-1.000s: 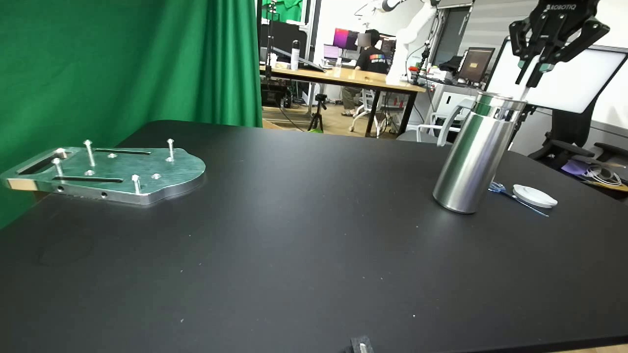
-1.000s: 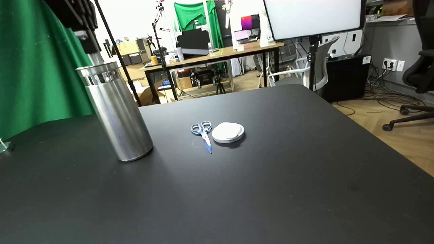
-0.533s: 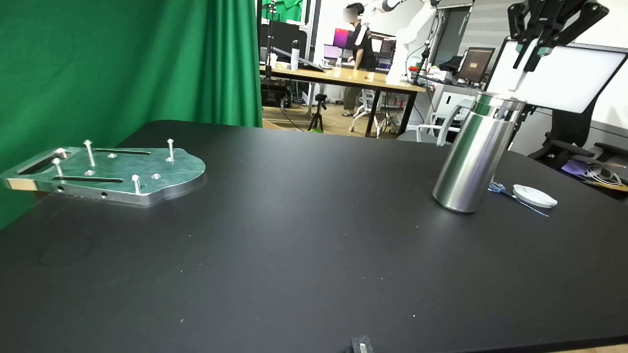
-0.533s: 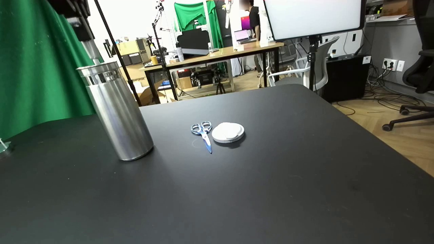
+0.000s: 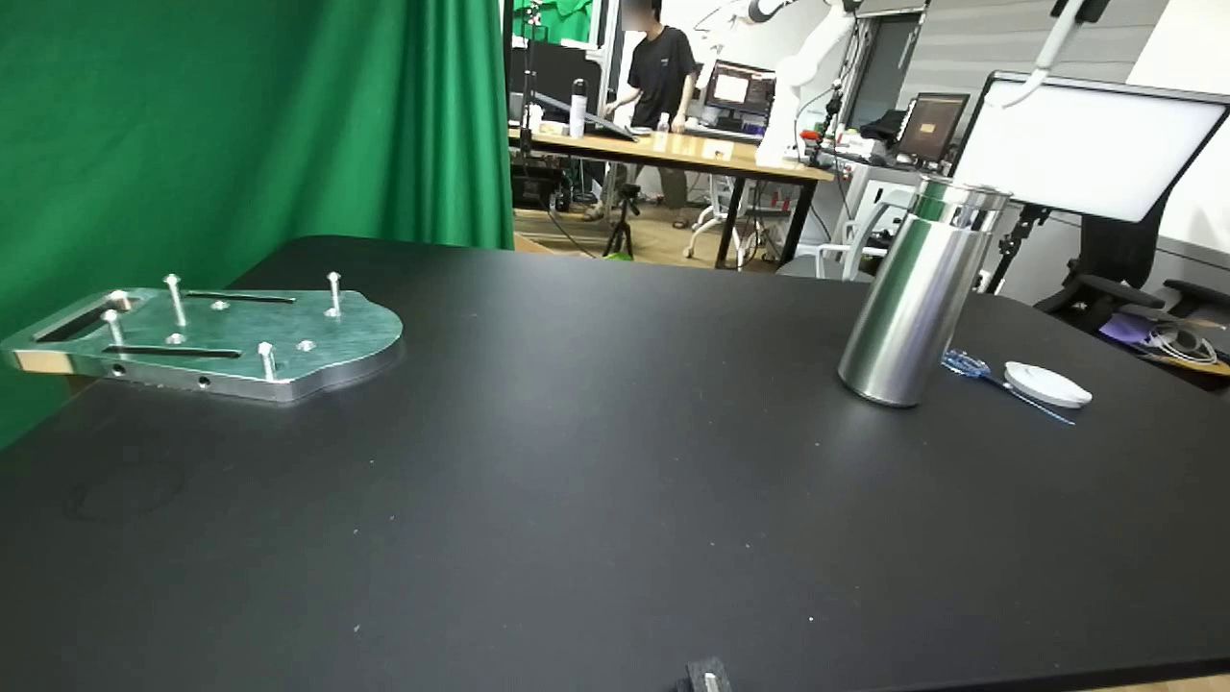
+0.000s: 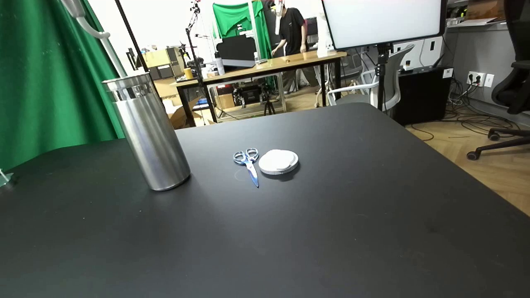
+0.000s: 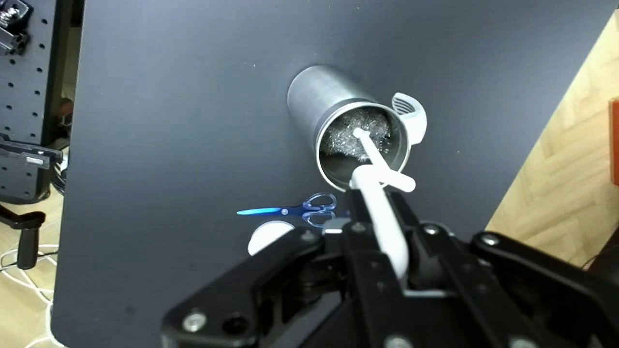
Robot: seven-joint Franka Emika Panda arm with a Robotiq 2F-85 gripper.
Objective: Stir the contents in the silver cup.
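The silver cup (image 5: 913, 303) stands on the black table in both exterior views (image 6: 151, 136). In the wrist view the cup (image 7: 321, 92) is seen from above, with its light grey handle at the right. My gripper (image 7: 376, 198) is shut on the handle of a white brush (image 7: 384, 222) with a bent neck. The brush's thin end and clear bristles (image 7: 346, 137) are inside the cup's mouth. My gripper is above the cup; only its fingertips (image 5: 1081, 8) show at the top of an exterior view. The brush's neck also shows in an exterior view (image 6: 89, 28). The cup's bottom is hidden.
Blue scissors (image 6: 249, 165) and a white round disc (image 6: 278, 162) lie on the table near the cup. A green-grey metal plate with upright pegs (image 5: 240, 332) lies at the left in both exterior views. A large light panel (image 5: 1095, 144) stands behind the table.
My gripper has risen with the brush, so more of the brush shows above the rim. The cup has shifted slightly on the table. A person in the background has stood up and moved.
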